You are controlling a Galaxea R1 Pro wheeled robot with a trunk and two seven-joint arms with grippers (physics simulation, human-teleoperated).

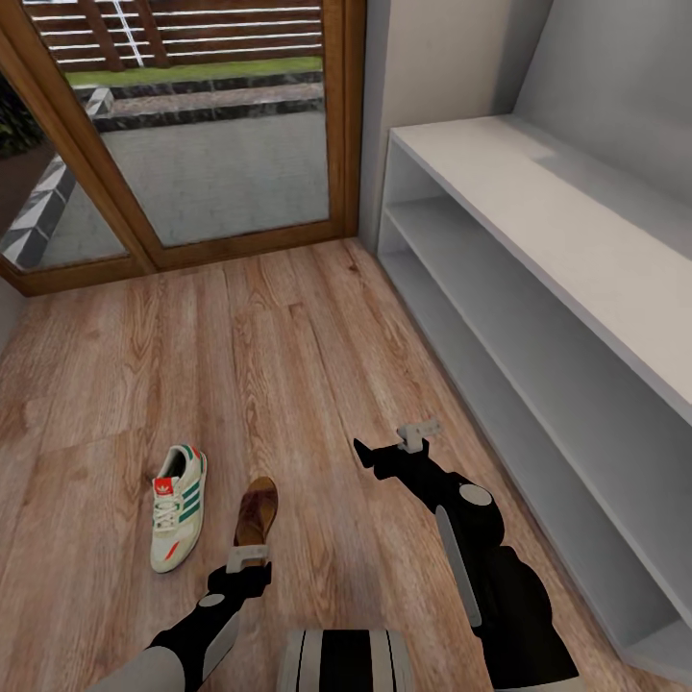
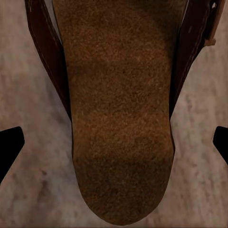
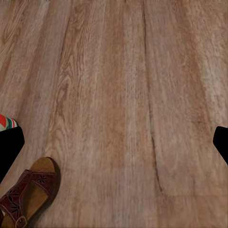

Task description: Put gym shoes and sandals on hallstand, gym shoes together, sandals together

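One white gym shoe (image 1: 179, 507) with green stripes lies on the corridor floor (image 1: 288, 365); a sliver of the gym shoe (image 3: 7, 122) also shows in the right wrist view. Beside it lies a brown sandal (image 1: 257, 509). My left gripper (image 1: 251, 553) hangs just over its heel end. Up close, the left gripper (image 2: 114, 147) is open, with the sandal (image 2: 118, 118) and its tan insole between the fingertips (image 2: 9, 147). My right gripper (image 1: 389, 450) hovers open over bare floor to the right; the right gripper (image 3: 114, 149) sees the sandal (image 3: 26, 197) off to one side. The hallstand (image 1: 538, 192) stands along the right wall.
A glass door with a wooden frame (image 1: 240, 252) closes the corridor's far end. The hallstand's two low shelves (image 1: 538, 384) are open toward the floor. Bare planks lie between the shoes and the rack.
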